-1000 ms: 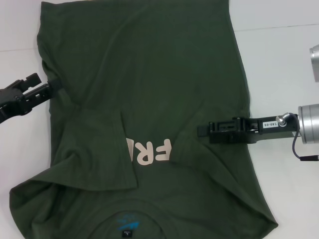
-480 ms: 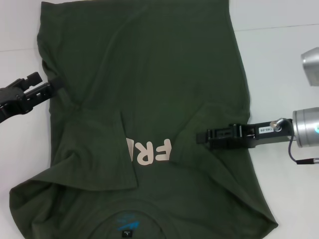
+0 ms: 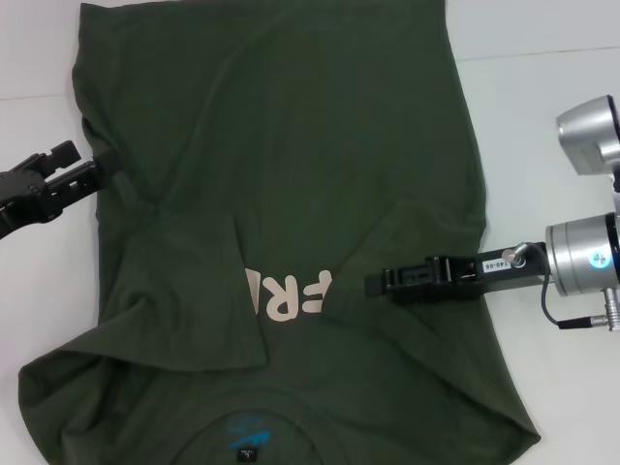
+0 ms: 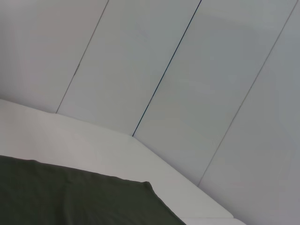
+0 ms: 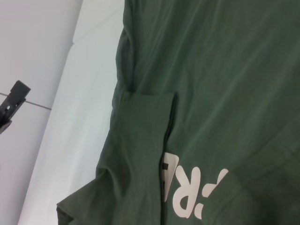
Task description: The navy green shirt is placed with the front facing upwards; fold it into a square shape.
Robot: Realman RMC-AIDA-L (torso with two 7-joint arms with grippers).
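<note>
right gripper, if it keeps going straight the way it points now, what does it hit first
The right gripper points toward the robot's left, low over the navy green shirt. Straight on, it would likely first meet the pink lettering and the folded-over flap beyond; its height is unclear.

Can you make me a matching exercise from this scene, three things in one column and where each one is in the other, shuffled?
Things:
1. left gripper
2. right gripper
3. blue neck label

Places:
A. over the shirt's chest, beside the pale lettering
B. at the near edge of the navy green shirt
C. at the shirt's left edge

Pairs: 1-C, 2-A, 3-B
</note>
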